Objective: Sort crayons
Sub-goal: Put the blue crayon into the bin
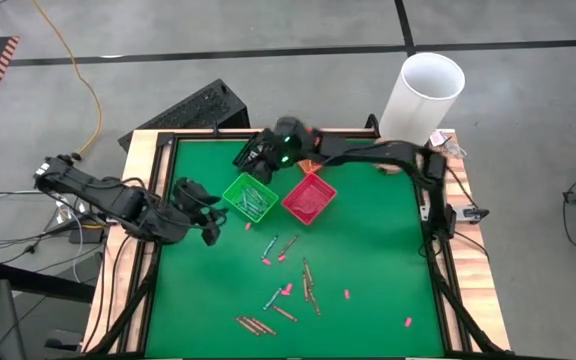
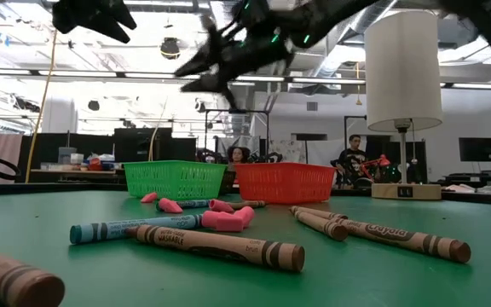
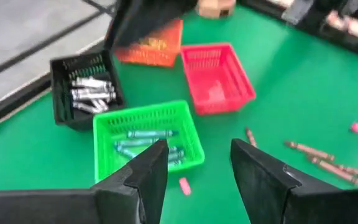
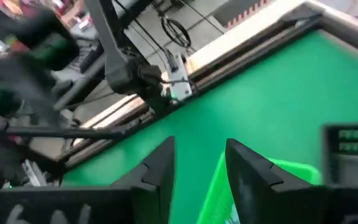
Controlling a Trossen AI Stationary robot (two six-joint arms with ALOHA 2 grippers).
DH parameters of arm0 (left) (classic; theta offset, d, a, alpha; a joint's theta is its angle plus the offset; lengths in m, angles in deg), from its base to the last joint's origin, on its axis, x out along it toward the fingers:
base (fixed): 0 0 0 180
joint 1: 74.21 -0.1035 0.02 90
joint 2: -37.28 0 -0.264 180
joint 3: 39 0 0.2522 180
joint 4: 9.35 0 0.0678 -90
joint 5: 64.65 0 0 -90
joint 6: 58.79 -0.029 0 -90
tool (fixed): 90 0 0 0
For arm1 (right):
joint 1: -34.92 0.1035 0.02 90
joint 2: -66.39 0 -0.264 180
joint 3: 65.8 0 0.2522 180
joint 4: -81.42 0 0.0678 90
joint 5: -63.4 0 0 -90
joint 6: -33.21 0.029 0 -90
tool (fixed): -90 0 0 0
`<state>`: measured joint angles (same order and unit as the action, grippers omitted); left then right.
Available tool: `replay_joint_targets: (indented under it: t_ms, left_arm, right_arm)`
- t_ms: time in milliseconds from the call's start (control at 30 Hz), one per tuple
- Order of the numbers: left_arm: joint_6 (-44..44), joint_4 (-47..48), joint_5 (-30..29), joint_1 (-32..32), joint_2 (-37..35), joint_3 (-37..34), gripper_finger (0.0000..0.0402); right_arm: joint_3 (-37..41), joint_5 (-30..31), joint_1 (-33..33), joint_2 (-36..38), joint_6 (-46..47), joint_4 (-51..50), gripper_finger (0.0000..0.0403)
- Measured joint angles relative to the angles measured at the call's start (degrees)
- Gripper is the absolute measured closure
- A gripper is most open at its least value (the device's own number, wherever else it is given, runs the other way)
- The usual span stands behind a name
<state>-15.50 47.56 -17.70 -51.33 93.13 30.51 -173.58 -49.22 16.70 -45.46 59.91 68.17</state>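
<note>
High view: crayons (image 1: 308,282) lie scattered on the near half of the green counter (image 1: 388,260), singly and in small clusters, with pink bits (image 1: 347,294) among them. The right gripper (image 1: 258,160) hangs over the far edge by the green bin (image 1: 249,197); the left gripper (image 1: 208,205) hovers just beside that bin's left side, empty. A red bin (image 1: 309,196) sits to the green one's right.

Low view: a teal crayon (image 2: 130,228) and a brown crayon (image 2: 220,245) lie flat up close, paper wrappers intact, tips blunt. Both arms are up off the counter.

Left wrist view: fingers (image 3: 145,168) stand apart with nothing between them. Teal crayons already lie in the green bin; grey ones fill a black bin (image 3: 82,90); an orange bin (image 3: 151,46) sits behind, partly hidden by the other arm.

Right wrist view: fingers (image 4: 160,165) are parted, nothing held, above the green bin's rim.

Handling: crayons look light, stiff and round, so likely to roll or skid under a glancing touch. Wax would probably snap under a hard squeeze; paper gives some friction.

Where to grip: across the wrapped middle, fingers square to the stick's length. Choose a lone one, well apart from its neighbours, over the touching brown clusters.
</note>
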Motion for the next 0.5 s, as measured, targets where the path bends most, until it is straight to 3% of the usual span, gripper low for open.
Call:
replay_joint_targets:
  t_ms: [267, 500]
  left_arm:
    - [-4.2, -3.4, 7.2, -0.2, 12.5, 0.0, 0.0237]
    - [-1.7, -16.6, 22.3, -5.7, 25.6, 0.0, 0.0237]
  right_arm:
    - [-3.5, 2.4, -4.6, 20.2, -6.1, -8.4, 0.0268]
    - [-3.6, 14.5, -3.9, 36.6, -11.9, -20.1, 0.0268]
